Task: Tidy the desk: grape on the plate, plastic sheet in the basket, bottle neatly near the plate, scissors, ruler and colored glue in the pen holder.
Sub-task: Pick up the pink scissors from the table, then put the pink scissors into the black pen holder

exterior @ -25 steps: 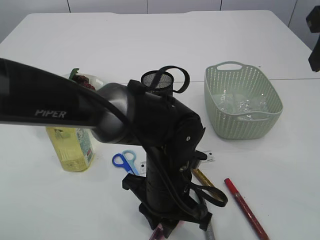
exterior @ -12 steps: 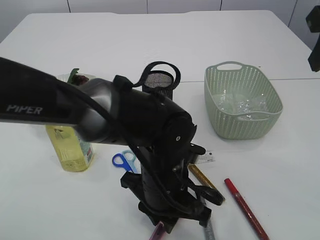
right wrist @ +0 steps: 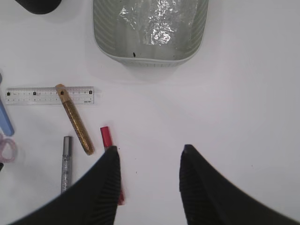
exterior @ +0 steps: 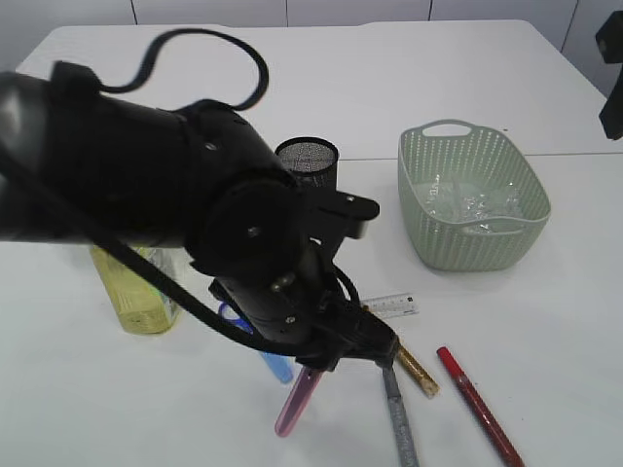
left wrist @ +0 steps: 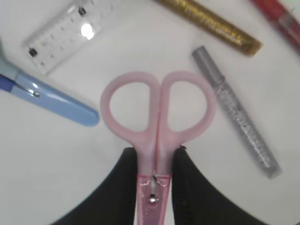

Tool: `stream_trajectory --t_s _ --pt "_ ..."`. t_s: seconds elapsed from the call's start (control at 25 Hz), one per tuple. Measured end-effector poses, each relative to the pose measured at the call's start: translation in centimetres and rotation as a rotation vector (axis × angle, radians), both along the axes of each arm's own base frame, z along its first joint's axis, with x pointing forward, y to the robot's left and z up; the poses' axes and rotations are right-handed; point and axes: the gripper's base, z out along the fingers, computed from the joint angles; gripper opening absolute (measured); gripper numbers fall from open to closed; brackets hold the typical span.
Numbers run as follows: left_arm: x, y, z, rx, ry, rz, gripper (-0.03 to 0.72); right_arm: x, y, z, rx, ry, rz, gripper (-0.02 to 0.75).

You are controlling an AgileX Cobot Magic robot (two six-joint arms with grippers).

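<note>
My left claw (left wrist: 153, 176) pinches the pink scissors (left wrist: 157, 126) at the pivot, handles pointing away, raised above the worktop (exterior: 545, 321). I should keep them vertical, blades down, and carry them over the pen holder (exterior: 308, 161) before releasing. My right claw (right wrist: 149, 183) hangs spread, holding nothing.

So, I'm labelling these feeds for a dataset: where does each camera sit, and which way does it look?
Exterior: raised at the table's near edge, slanting down at the basket; the left arm fills its left.
Left wrist: just above the table, facing down; jaws clamp the pink scissors.
Right wrist: high up, facing straight down; open, empty jaws show.
Shared: all three show the gold glue pen and the ruler.
</note>
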Motion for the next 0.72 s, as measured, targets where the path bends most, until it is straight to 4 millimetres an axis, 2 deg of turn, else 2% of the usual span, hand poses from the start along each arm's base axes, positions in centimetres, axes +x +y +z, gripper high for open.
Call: stream_trajectory --t_s 0.2,0.4,0.56,0.72 --pt "0.0 0.9 2.9 -0.121 -0.166 -0.009 0.136 0.0 0.0 0.0 0.0 0.0 0.0 0.312" --pt "0.5 1.0 4.5 -0.221 -0.32 -0.078 0.136 0.0 0.0 0.0 -0.001 0.004 0.0 0.313" --pt "2.1 1.3 5.2 -0.314 -0.396 -0.084 0.136 0.0 0.0 0.0 -0.001 0.004 0.0 0.313" --pt "5.0 2.9 6.1 -0.41 -0.468 -0.028 0.136 0.0 0.0 0.0 -0.001 0.004 0.0 0.314"
